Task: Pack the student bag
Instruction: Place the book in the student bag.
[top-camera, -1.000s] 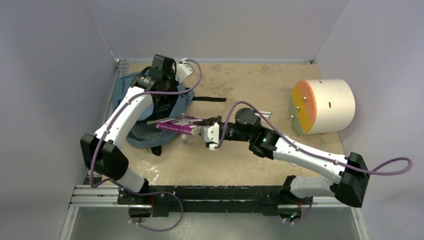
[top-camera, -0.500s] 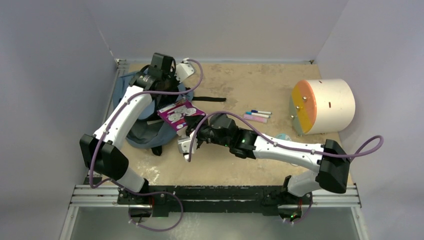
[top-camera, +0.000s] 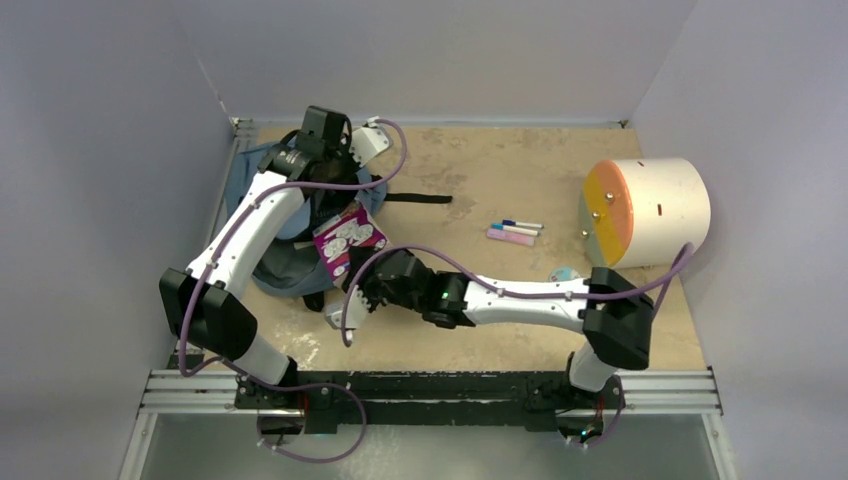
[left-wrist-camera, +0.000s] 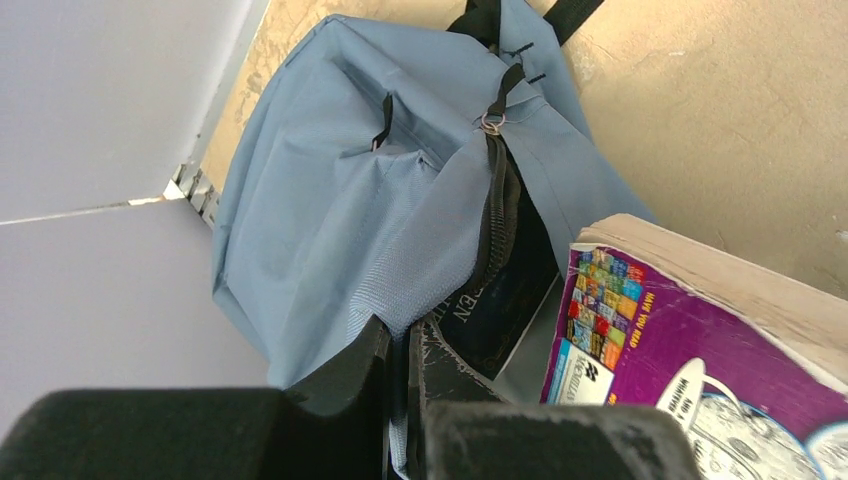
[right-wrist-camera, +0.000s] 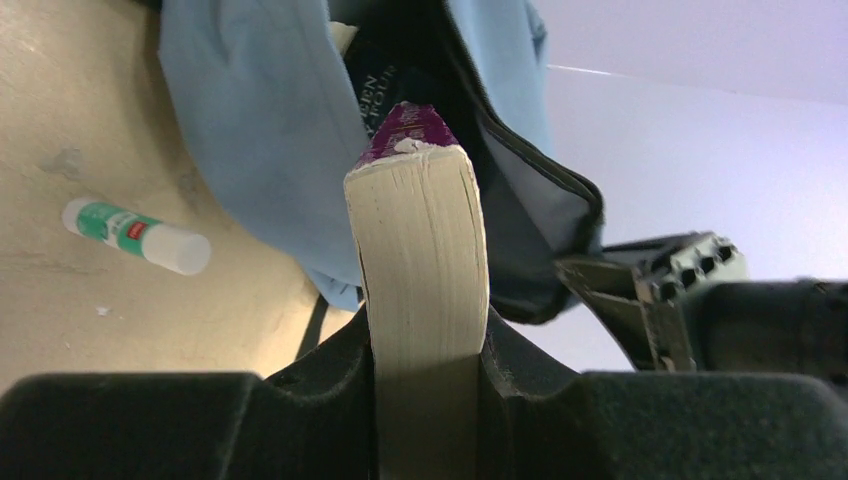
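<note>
Student bag (top-camera: 283, 268): a soft grey-blue backpack that lies at the far left of the table (top-camera: 480, 170), close to the left wall and partly under the left arm. Its main zipper is open and the mouth faces the middle of the table.
Inside the bag: a dark book (left-wrist-camera: 497, 300) with pale letters on it stands in the opening.
Left gripper (left-wrist-camera: 400, 345): the jaws are together and pinch the fabric edge of the bag beside the zipper, so the flap is lifted and the mouth stays wide.
Right gripper (right-wrist-camera: 425, 340): the jaws are clamped on a thick purple book (top-camera: 348, 240), one finger on each cover, with the cream page edges between them.
Purple book: it is tilted, the cover with white cartoon drawings turned upward. Its far end is at the mouth of the bag; I cannot tell whether it touches the fabric.
Glue stick (right-wrist-camera: 135, 235): white with a green label, it stands upright on the table just beside the bag.
Pens (top-camera: 515, 228): a few lie together near the middle of the table, well apart from the bag.
White cylinder (top-camera: 645, 212): it lies on its side at the right, its orange face turned toward the pens.
</note>
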